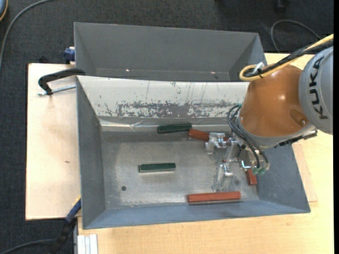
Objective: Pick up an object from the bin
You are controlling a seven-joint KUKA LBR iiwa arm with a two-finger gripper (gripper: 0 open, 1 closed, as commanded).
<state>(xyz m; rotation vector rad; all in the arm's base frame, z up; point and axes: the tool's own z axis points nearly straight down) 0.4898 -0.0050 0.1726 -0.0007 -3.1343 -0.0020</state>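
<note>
My gripper [223,176] hangs low in the right half of the bin, under the arm's orange cover. A long red bar [213,197] lies flat just in front of it, near the bin's front wall and apart from the gripper. Behind the gripper, a short red-brown block [198,134] rests by the back wall, its right end hidden by the gripper's metal parts. A small red piece [251,178] sits close to the gripper's right, partly behind cables.
A dark green bar [157,168] lies flat on the floor left of centre. Another dark green bar [174,128] rests along the foot of the back wall. The arm covers the bin's right rear corner.
</note>
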